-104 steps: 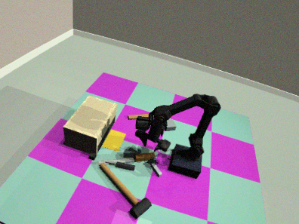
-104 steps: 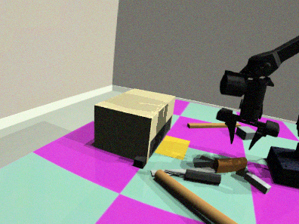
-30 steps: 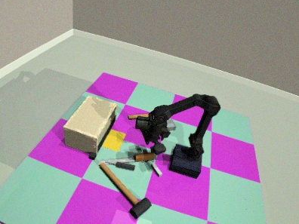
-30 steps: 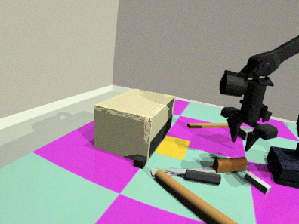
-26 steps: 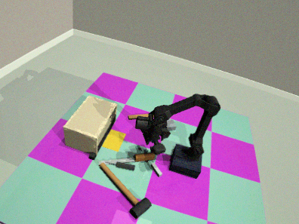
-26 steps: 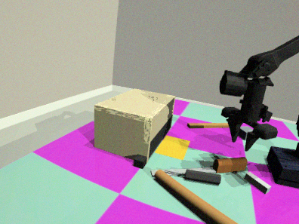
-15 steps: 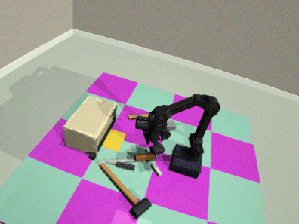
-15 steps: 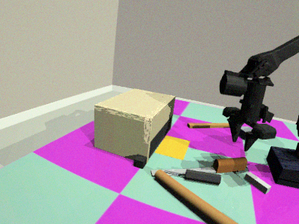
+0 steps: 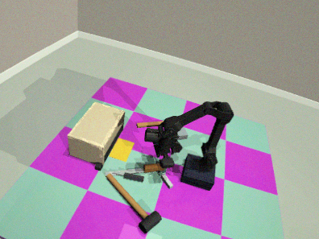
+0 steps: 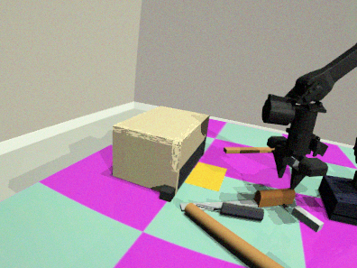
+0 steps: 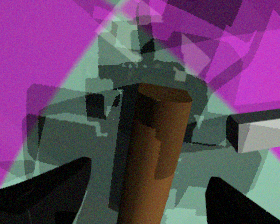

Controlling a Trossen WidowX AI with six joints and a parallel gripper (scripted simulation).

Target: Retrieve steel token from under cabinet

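The beige cabinet (image 9: 97,121) (image 10: 144,157) stands at the left with a dark strip along the bottom of its front. I cannot make out the steel token in any view. The yellow marked area (image 9: 122,150) (image 10: 207,176) lies in front of the cabinet. A tool with a brown handle (image 9: 151,167) (image 10: 276,198) (image 11: 162,150) lies on the table, its thin pale blade (image 9: 129,171) pointing toward the cabinet. My gripper (image 9: 164,155) (image 10: 288,180) (image 11: 150,177) is open and empty above that handle, with the handle below and between the fingertips in the wrist view.
A dark-handled tool (image 9: 134,177) (image 10: 242,211) lies beside the blade. A mallet (image 9: 150,221) lies nearer the front. A grey bar (image 9: 167,180) (image 10: 307,218) (image 11: 260,134) lies beside the brown handle. Another wooden handle (image 9: 148,125) (image 10: 248,151) lies behind the gripper. A black block (image 9: 98,166) (image 10: 167,192) sits at the cabinet's corner.
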